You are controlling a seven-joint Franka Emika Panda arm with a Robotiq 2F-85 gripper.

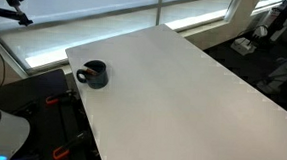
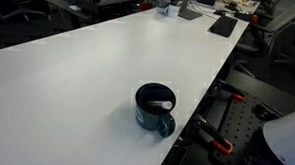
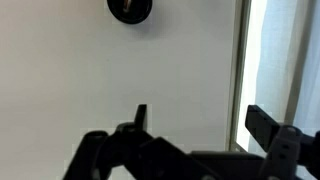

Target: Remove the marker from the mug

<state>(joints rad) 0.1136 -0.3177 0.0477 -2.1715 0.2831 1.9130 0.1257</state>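
Note:
The dark blue-black mug (image 1: 94, 74) stands on the white table (image 1: 183, 82) near one corner, handle toward the edge. It also shows in an exterior view (image 2: 154, 107), where a slim marker (image 2: 162, 103) with a pale part lies inside it. In the wrist view the mug (image 3: 130, 9) is at the top edge, far from my gripper (image 3: 195, 120). The gripper is open and empty, high above the table near its edge. The arm itself shows in part in both exterior views.
The white table is long and bare apart from the mug and a few things at the far end. A window with blinds (image 1: 98, 12) runs behind one end. Office desks and chairs (image 2: 81, 0) stand beyond the far side. Clamps and black gear (image 2: 231, 126) sit beside the table's edge.

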